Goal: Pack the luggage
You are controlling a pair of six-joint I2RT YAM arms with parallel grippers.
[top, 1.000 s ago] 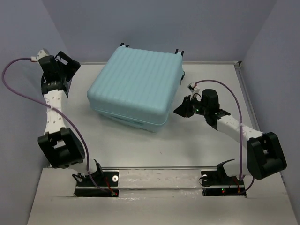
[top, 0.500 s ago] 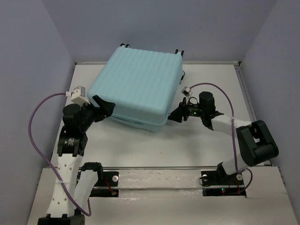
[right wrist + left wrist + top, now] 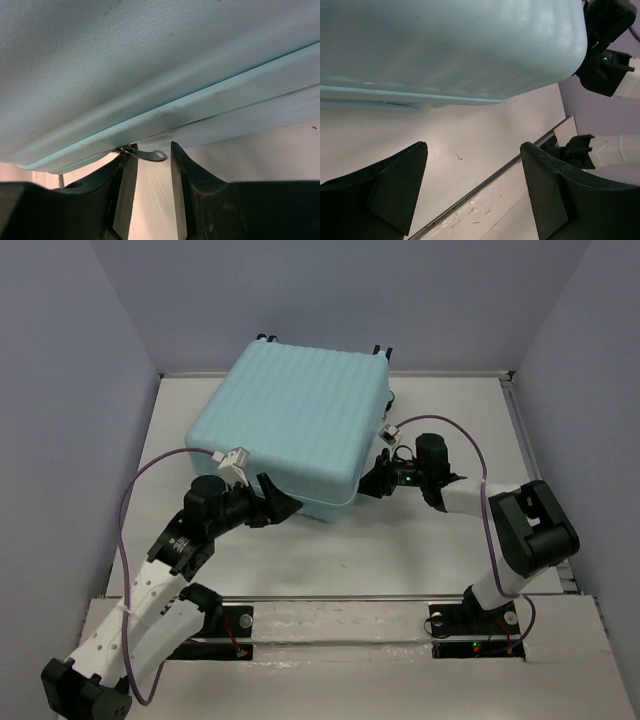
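One piece of luggage (image 3: 292, 420), closed and laid flat with its ribbed shell upward, is seen on the tabletop (image 3: 420, 550), set toward the far edge and roughly midway between the left and right edges. Its wheeled end is turned to the far edge, so its long axis is taken to run from far to near, with the near end swung slightly toward the left edge; the outline looks close to square from above, so that axis is not firmly told. The left gripper (image 3: 275, 506) is held at the near side of the case close to its near-left corner, well above the tabletop, its jaws spread wide with nothing between them. The right gripper (image 3: 152, 150) is placed at the case's near-right corner, against the zip seam, its jaws parted by a narrow gap. A small metal zip pull (image 3: 146, 154) is seen lying across that gap at the fingertips; whether it is pinched cannot be told.
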